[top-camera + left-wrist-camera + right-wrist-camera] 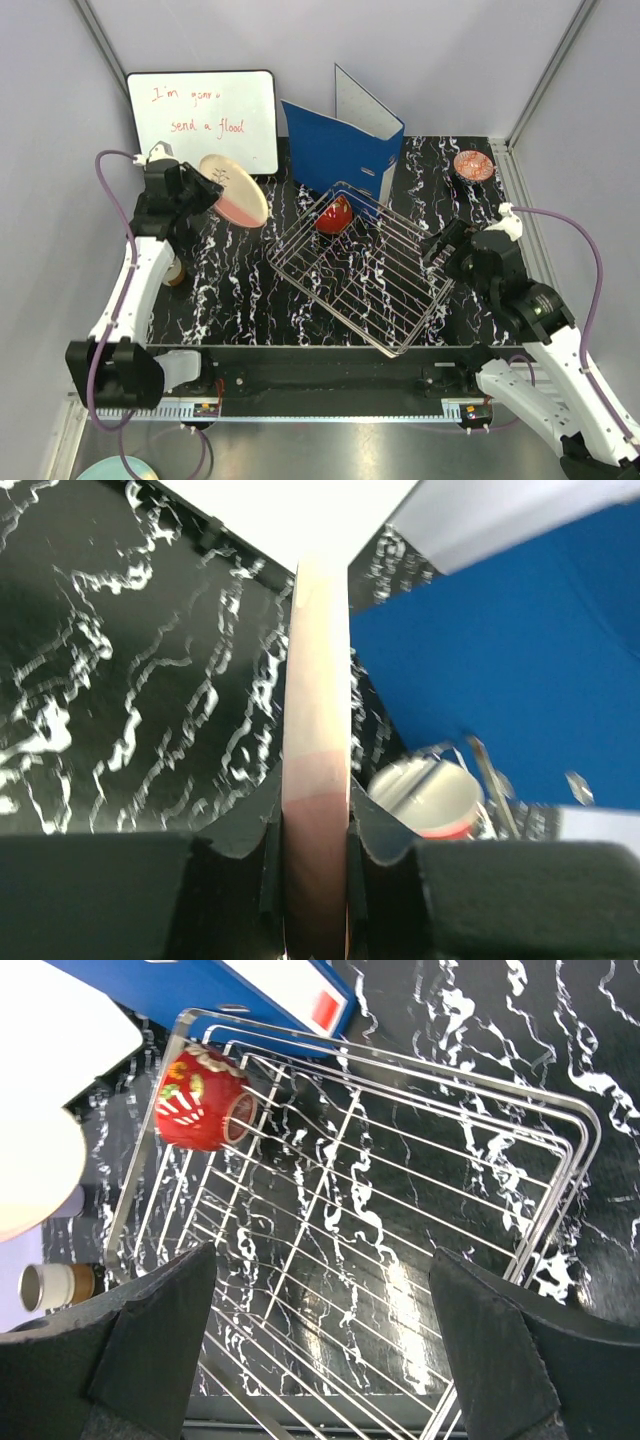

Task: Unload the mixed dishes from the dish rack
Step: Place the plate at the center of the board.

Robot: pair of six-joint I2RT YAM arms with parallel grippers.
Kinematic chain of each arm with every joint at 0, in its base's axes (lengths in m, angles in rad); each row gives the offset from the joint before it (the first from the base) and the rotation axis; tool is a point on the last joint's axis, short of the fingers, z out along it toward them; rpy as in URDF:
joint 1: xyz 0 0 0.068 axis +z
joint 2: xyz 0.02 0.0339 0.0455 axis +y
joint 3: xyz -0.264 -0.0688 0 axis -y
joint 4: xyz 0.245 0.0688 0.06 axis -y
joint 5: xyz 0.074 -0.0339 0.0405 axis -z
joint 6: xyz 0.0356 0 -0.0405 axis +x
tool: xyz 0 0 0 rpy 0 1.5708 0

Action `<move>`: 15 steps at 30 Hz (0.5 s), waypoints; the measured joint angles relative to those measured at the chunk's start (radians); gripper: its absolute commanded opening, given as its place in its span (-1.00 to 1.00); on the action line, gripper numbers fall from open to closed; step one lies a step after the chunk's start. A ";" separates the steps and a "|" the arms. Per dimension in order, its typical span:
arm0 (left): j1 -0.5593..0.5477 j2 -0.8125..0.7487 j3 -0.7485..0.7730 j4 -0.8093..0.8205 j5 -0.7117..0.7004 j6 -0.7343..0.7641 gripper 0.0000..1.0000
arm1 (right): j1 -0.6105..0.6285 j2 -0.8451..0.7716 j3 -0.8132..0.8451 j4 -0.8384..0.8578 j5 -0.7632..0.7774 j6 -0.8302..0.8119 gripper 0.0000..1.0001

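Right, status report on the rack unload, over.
Left gripper shut on cream-and-pink round plate. Right gripper open over silver wire dish rack. Red patterned bowl left inside.

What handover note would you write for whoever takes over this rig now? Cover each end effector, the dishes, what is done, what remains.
Left end effector: shut on the plate, held on edge above the table, left of the rack.
Right end effector: open, above the rack.
Done: cup and other bowl are on the table.
Left: set the plate down; take the red bowl from the rack's far corner.
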 measured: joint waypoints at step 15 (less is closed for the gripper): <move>0.006 0.364 0.056 0.101 0.039 0.032 -1.00 | 0.000 -0.016 0.003 0.051 -0.025 -0.063 0.84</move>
